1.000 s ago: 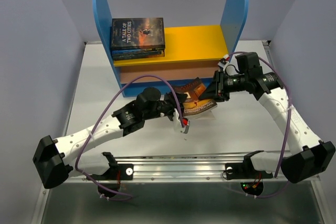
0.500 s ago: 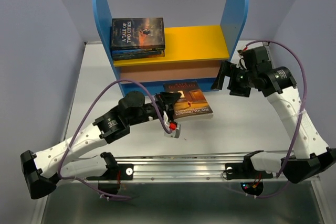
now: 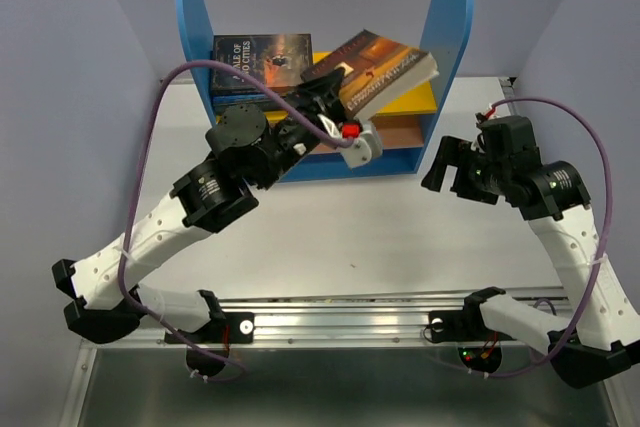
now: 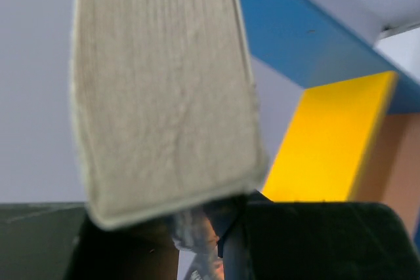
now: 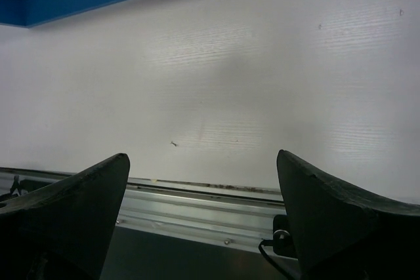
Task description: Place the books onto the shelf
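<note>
The white table point(image 3: 400, 237) looked faintly ribbed. Pale lilac walls point(image 3: 60, 67) closed it in at nine, twelve and three o'clock. Along its six o'clock edge ran a silver metal rail point(image 3: 340, 322) dotted with small screw holes. A tiny dark speck point(image 3: 350, 267) sat on the tabletop toward six o'clock, just short of that rail. Past the rail a dull grey-green surface point(image 3: 330, 397) showed, lower down.

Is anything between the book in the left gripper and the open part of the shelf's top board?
Nothing visible: the book hangs tilted over the yellow top board, right of the stack already there.
</note>
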